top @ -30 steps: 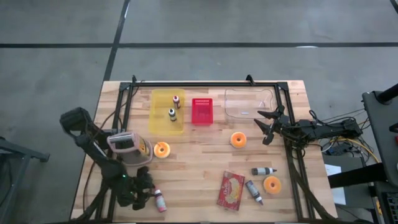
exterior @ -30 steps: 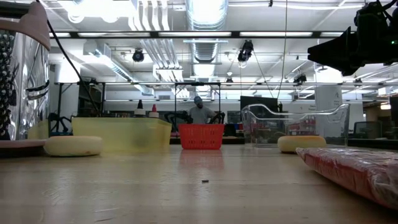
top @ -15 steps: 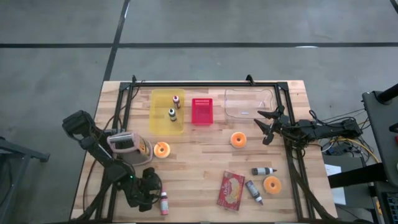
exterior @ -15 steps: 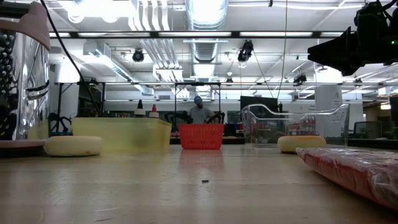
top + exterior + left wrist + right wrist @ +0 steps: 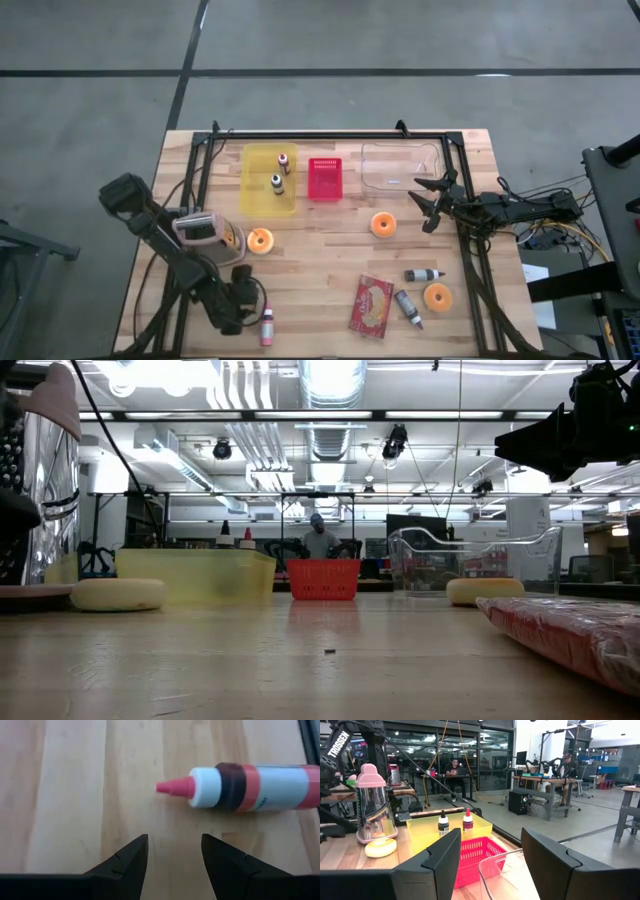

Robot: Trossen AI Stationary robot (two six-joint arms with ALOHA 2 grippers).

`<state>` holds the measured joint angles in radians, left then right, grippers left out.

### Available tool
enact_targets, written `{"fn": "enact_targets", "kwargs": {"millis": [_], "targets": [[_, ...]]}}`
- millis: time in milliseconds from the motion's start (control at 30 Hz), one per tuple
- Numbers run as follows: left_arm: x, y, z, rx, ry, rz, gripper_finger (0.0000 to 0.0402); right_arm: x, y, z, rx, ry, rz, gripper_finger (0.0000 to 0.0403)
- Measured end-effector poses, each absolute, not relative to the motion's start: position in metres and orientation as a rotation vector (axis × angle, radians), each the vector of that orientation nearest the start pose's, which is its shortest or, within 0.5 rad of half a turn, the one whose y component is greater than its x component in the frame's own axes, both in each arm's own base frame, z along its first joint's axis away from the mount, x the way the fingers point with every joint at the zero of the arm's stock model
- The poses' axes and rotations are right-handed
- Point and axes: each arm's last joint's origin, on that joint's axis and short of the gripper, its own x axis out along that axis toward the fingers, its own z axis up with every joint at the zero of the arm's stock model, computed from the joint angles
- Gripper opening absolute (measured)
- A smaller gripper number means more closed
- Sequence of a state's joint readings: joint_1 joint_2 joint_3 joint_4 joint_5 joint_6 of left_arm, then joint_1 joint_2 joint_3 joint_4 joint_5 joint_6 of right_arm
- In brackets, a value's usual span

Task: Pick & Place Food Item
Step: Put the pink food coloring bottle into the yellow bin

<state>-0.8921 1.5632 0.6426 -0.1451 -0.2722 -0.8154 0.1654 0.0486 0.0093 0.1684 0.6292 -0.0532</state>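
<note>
1. Two arms share the bench. The left tool hovers low at the near left corner with its fingers spread and nothing between them; the right tool waits above the far right side, beside the clear bin, likewise spread and empty.
2. The task's likely thing, a pink-capped bottle, lies flat on the wood just ahead of the left tool, touching neither finger. In the overhead view it sits near the front edge, well apart from the yellow bin and the red basket.
3. The spread fingers probably stand ready to straddle the bottle, so the grasp looks not yet made.
4. The bottle's long axis runs across the tool's line of sight, so the fingers' gap faces its nozzle end, not its body; some turning of the wrist seems needed.
5. In the overhead view its pink tip points toward the far side of the bench, body toward the front edge.
6. Being round and lying down, it may roll if nudged.
</note>
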Motion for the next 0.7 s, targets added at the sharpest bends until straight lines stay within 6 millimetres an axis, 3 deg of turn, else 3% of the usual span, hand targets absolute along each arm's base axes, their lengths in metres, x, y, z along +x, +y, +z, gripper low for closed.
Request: {"fn": "enact_targets", "kwargs": {"millis": [433, 700], "targets": [[0.167, -0.184, 0.161, 0.348, 0.836, -0.409, 0.0190, 0.095, -0.001, 0.179, -0.002, -0.108, -0.466, 0.0203], [0.193, -0.158, 0.166, 0.281, 0.857, -0.494, 0.0190, 0.095, -0.001, 0.178, -0.002, -0.108, -0.466, 0.0203]]}}
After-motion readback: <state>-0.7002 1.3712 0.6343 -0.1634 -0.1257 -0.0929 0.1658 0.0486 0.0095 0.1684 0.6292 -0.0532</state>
